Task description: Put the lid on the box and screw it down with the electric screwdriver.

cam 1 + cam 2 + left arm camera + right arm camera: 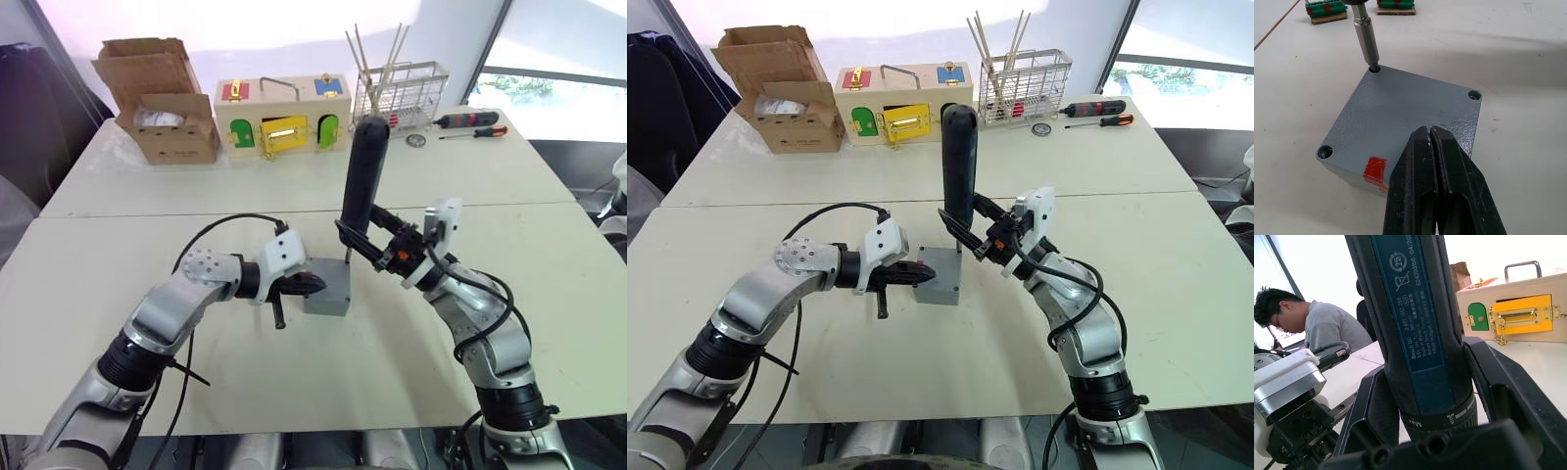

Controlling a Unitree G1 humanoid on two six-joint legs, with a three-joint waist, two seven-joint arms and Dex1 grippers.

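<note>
The grey box (326, 304) stands mid-table with the lid (1410, 112) seated on top; a red patch marks its side. My left gripper (1430, 133) is shut, its tips at about the middle of the lid. The black electric screwdriver (363, 171) stands upright, held low on its body by my right gripper (355, 235), which is shut on it. Its metal bit (1365, 36) sits in the lid's far corner screw hole (1375, 69). Two other corner holes show with nothing standing in them.
Along the far table edge stand a brown cardboard box (162, 103), a wooden box with coloured doors (282, 117) and a wire rack (400, 93), with two manual screwdrivers (470, 120) beside it. A person (1312, 325) sits beyond the table.
</note>
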